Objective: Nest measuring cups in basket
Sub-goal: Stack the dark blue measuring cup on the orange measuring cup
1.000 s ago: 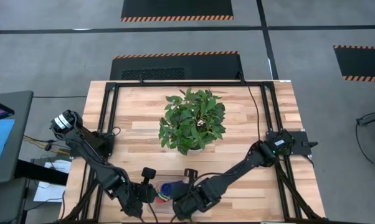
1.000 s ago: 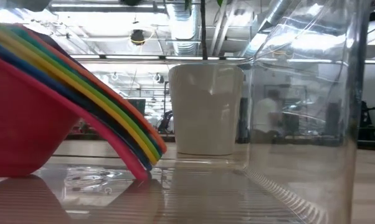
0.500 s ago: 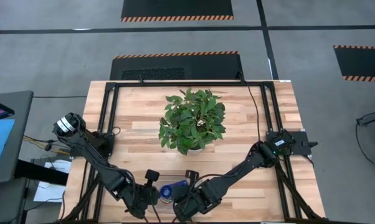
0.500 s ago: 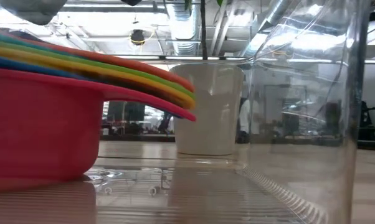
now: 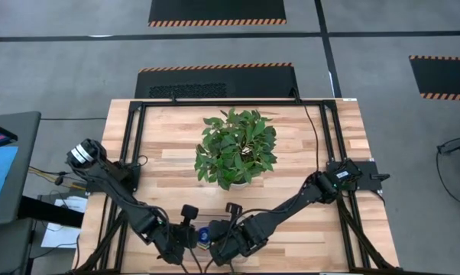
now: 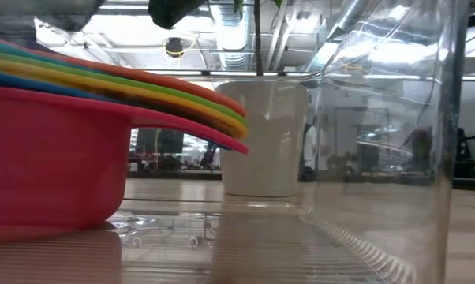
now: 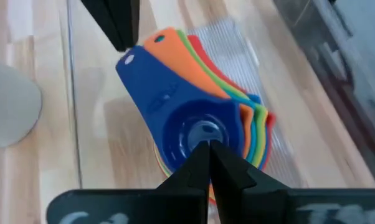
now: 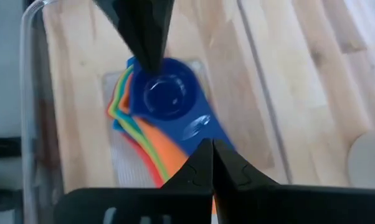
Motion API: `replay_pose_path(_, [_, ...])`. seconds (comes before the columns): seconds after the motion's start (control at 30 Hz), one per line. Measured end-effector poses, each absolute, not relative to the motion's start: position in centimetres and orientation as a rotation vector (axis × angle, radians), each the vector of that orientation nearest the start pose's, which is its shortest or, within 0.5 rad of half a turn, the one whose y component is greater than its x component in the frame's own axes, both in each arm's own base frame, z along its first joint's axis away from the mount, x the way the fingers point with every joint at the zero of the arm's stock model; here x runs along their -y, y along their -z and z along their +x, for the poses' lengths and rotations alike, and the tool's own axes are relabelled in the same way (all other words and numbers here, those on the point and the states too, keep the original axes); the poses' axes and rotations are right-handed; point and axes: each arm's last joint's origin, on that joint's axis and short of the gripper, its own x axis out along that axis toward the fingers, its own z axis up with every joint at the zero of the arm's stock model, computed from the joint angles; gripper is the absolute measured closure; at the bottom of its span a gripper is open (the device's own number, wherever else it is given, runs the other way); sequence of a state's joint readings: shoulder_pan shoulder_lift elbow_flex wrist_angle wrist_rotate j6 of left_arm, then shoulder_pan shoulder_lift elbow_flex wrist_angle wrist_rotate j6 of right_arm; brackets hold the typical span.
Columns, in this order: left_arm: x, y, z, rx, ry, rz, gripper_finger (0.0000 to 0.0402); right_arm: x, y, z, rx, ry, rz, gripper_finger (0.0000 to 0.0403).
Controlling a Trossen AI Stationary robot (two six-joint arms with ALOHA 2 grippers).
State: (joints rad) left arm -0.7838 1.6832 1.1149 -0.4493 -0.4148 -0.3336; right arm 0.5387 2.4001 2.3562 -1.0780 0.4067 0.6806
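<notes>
At the tabletop's near edge, the measuring cups (image 7: 197,118) sit nested in a fanned stack inside the basket (image 8: 35,99). The left gripper (image 7: 209,152) and the right gripper (image 8: 206,152) hover above them from opposite sides, fingers pressed together, holding nothing. Farther back, near the tabletop's middle, stands the potted plant (image 5: 236,149).

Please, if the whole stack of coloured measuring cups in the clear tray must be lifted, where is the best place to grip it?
Probably at the fanned flat handles of the nested stack of coloured plastic measuring cups. They jut out level to one side, above the floor of the clear plastic tray, so a claw coming from above could pinch across them. The round bowls look too wide.
</notes>
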Motion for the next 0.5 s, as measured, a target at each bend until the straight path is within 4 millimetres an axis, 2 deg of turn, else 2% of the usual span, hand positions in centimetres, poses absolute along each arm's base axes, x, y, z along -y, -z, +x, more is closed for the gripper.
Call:
replay_pose_path(0.4, [22.6,-19.9,26.0,-0.875,0.215,0.258,0.0401,-25.0,-24.5,43.5,-0.992,0.210,0.109,0.0392])
replay_pose_path(0.5, [22.5,-19.2,26.4,-0.903,0.229,0.256,0.0401,-24.9,-24.5,43.5,-0.992,0.210,0.109,0.0391])
